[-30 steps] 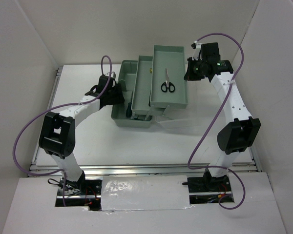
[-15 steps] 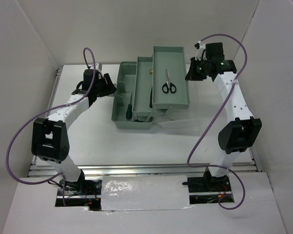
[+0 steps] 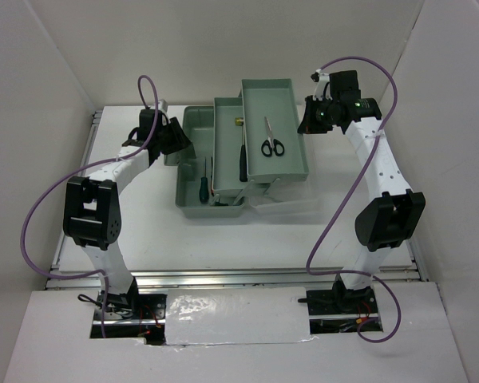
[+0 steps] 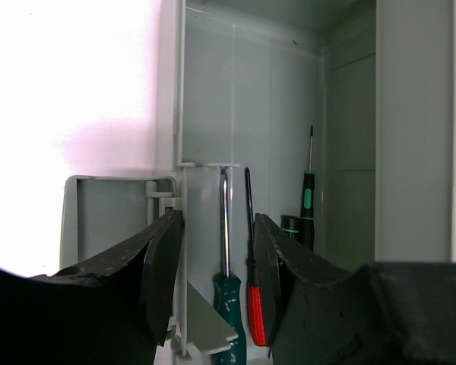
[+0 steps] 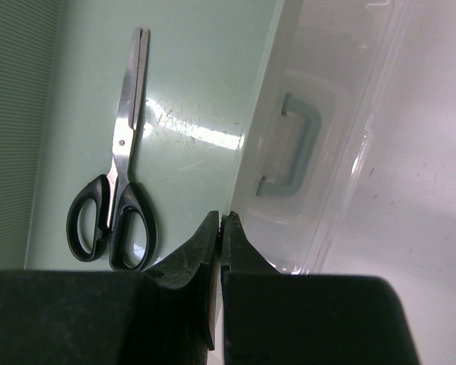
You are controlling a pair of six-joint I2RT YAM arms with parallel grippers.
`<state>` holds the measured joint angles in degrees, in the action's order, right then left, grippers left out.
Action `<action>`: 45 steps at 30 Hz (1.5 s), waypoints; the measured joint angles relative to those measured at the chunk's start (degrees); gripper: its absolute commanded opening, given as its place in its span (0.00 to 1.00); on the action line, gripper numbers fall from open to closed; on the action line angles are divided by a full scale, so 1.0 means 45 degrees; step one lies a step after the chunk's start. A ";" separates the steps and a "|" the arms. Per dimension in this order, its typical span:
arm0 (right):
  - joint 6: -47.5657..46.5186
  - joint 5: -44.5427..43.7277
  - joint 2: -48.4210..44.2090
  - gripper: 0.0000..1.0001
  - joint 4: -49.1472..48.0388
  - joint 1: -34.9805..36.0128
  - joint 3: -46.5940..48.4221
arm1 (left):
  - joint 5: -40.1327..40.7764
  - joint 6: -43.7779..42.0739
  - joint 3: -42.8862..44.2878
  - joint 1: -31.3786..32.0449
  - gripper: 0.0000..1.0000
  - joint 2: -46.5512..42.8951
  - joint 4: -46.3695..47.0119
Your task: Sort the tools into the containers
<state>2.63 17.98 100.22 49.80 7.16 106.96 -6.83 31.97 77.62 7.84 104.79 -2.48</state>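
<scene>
The sage-green toolbox point(image 3: 188, 203) stands fanned open. Black-handled scissors point(image 3: 272, 137) lie in its right tray point(image 3: 291, 88); they also show in the right wrist view point(image 5: 114, 205). A black-handled hammer point(image 3: 242, 159) with a yellowish head lies in the middle tray. Green-handled point(image 4: 229, 304), red-handled point(image 4: 255, 312) and black-handled point(image 4: 308, 201) screwdrivers lie in the base compartment. My left gripper point(image 3: 178, 142) is open, its jaws astride the base's left wall point(image 4: 181, 114). My right gripper point(image 3: 305, 121) is shut on the right tray's right rim point(image 5: 251, 137).
The toolbox's clear lid point(image 3: 291, 195) with its green handle point(image 5: 289, 156) lies flat on the table under and right of the right tray. White walls enclose the table point(image 3: 223, 239) on three sides.
The left gripper swung out to the left and came back to the base's left wall. The toolbox slid slightly left, and more of the hammer shows. The right gripper stayed on the tray's rim.
</scene>
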 measured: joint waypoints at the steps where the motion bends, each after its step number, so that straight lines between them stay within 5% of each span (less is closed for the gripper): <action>1: -0.0015 -0.0019 0.0000 0.00 0.0000 -0.0005 0.0000 | 0.0092 0.0010 0.0010 0.0024 0.55 0.0005 -0.0015; 17: -0.0039 0.0063 0.0107 0.00 0.0029 -0.0015 0.0000 | -0.0641 0.0573 -0.0933 -0.0860 0.53 -0.1127 -0.1020; 23: -0.0044 0.0121 0.0107 0.00 0.0228 -0.0019 0.0000 | -0.0665 0.0539 -0.0947 -0.0806 0.62 -0.1239 -0.1239; 45: -0.0039 0.0311 0.0107 0.00 0.0330 -0.0316 -0.0165 | 0.3351 -0.0408 -0.0665 0.0393 0.57 -0.1710 -0.3779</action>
<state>2.46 19.38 100.71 51.29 5.74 106.21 8.25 30.13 74.63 9.61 97.10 -19.49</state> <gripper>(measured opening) 0.020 0.587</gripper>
